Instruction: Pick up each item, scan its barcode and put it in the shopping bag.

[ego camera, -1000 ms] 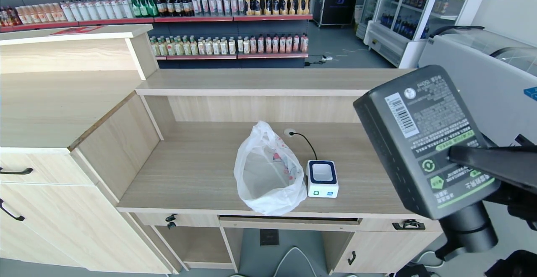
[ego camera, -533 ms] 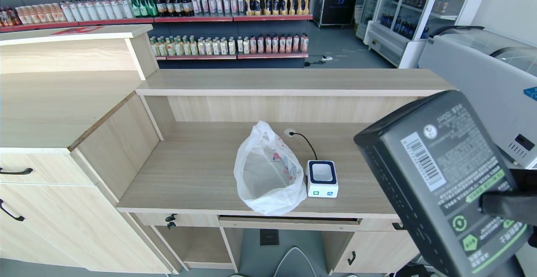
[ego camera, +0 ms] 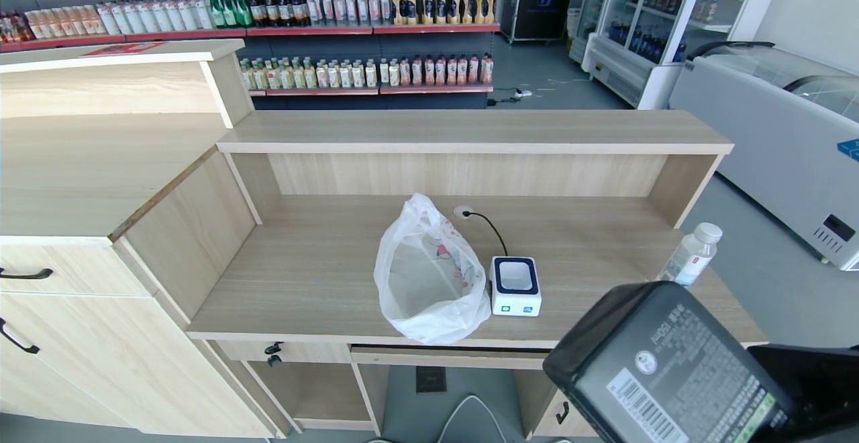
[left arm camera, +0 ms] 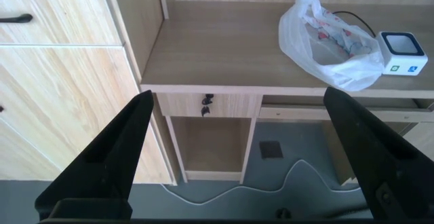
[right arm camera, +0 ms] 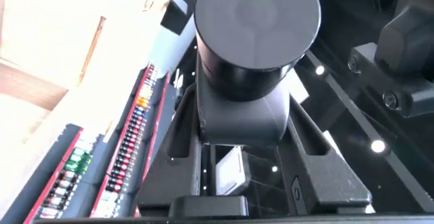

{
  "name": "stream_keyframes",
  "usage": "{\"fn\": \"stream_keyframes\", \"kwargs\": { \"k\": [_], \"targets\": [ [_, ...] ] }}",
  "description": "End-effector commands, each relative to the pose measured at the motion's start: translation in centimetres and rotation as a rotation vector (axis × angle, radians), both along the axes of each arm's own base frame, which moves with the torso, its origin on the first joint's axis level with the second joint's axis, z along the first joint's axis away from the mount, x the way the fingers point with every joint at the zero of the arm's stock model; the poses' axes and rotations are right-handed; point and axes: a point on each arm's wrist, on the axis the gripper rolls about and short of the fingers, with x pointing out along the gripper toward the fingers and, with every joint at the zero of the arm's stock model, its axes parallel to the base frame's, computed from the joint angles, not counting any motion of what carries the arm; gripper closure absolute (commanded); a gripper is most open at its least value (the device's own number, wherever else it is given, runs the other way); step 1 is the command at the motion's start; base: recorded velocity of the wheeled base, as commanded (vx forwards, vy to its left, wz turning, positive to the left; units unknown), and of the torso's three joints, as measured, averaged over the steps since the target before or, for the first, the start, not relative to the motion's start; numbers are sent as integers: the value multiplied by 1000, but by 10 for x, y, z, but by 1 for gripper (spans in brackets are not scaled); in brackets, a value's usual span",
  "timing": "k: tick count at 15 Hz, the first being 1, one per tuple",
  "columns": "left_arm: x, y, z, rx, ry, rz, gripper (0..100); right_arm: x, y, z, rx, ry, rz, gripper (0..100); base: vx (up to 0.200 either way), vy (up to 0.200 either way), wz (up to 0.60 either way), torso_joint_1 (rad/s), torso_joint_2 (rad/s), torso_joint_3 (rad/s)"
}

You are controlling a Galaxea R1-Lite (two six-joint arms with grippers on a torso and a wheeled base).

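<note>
A dark grey detergent-style bottle (ego camera: 664,369) with a white barcode label hangs low at the near right, in front of the counter. My right gripper (right arm camera: 237,122) is shut on it, below its round black cap (right arm camera: 256,27); one black finger (ego camera: 815,379) shows beside the bottle. The white shopping bag (ego camera: 429,275) stands open on the counter's middle, with the small white barcode scanner (ego camera: 515,285) just to its right. My left gripper (left arm camera: 237,95) is open and holds nothing, low before the counter's front; the bag (left arm camera: 332,44) and scanner (left arm camera: 403,51) lie beyond it.
A clear bottle with a white cap (ego camera: 691,255) stands at the counter's right end. The wooden counter (ego camera: 302,275) has a raised back shelf and a left side wall. The scanner's cable runs to a hole behind the bag. Drawers and cupboards sit below.
My right gripper has carried the dark bottle downward and nearer over the last second, uncovering the counter's right end and the clear bottle. The bag and scanner have not moved.
</note>
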Motion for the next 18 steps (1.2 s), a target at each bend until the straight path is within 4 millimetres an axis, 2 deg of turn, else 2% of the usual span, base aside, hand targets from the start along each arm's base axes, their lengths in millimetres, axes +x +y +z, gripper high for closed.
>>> {"fn": "stream_keyframes", "kwargs": {
  "k": [1, 5, 10, 18],
  "targets": [
    [0, 0, 0, 0, 1, 1, 0, -3, -1, 3, 10, -19, 3, 100, 0, 0, 0, 0, 0, 0],
    [0, 0, 0, 0, 1, 1, 0, 2, 0, 10, 28, -47, -37, 100, 0, 0, 0, 0, 0, 0],
    [0, 0, 0, 0, 1, 1, 0, 13, -1, 5, 16, -24, -112, 100, 0, 0, 0, 0, 0, 0],
    [0, 0, 0, 0, 1, 1, 0, 12, -3, 5, 15, -22, -119, 100, 0, 0, 0, 0, 0, 0]
  ]
}}
